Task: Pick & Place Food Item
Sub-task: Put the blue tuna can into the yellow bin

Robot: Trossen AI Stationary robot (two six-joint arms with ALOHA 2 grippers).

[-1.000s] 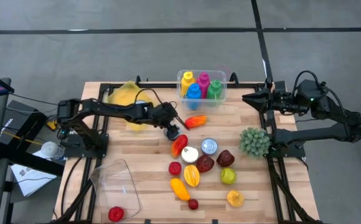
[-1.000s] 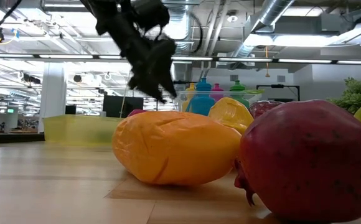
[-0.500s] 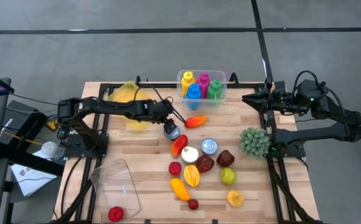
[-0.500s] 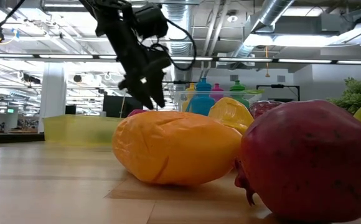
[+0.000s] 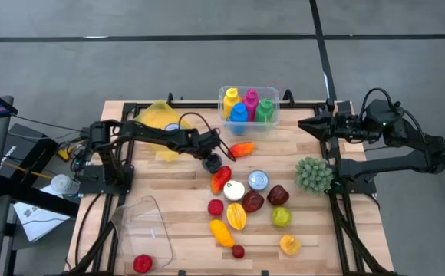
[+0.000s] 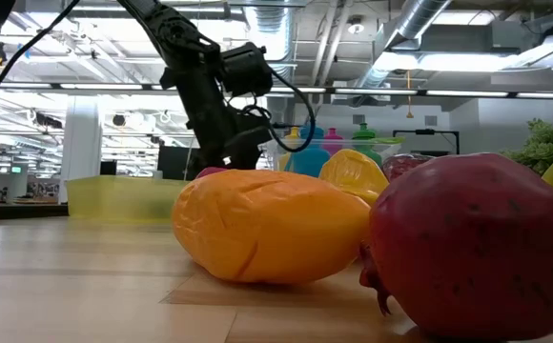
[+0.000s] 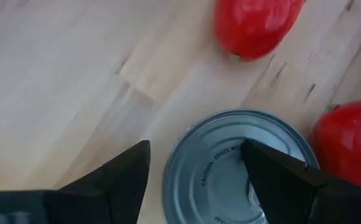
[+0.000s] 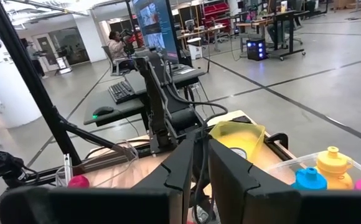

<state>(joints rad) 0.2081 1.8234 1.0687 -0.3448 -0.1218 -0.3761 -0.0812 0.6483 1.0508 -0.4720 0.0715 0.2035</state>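
Approach to a food item, fingers starting to close

Left gripper [image 5: 213,162] is hovering low over the wooden surface [image 5: 169,211], a little way out from the clear bottle tub [image 5: 248,106] on its left-arm side, at the near edge of the cluster of toy food spreading away from the tub. Its fingers [image 7: 121,174] are standing well apart and are holding nothing. In the left wrist view the right one is over the lid of a tin can [image 7: 230,168], with a red pepper-like piece [image 7: 255,25] lying just beyond the can and another red fruit [image 7: 348,143] beside it.

The step in hand is looking like the reach and line-up before the pick. Which item is being targeted I cannot say for sure, though the can is sitting partly under the right finger. The next move is likely calling for a descent until the fingers are straddling the chosen piece, then a full close, while keeping clear of the close-packed neighbours.

The can is looking rigid, round and smooth, with a ringed metal lid, so it may be slipping unless gripped across its width. The red pieces are looking glossy, rounded plastic. The surface is showing pale, planked wood grain.

Right gripper [image 5: 307,123] is waiting off to the tub's right-arm side, its fingers drawn together on nothing
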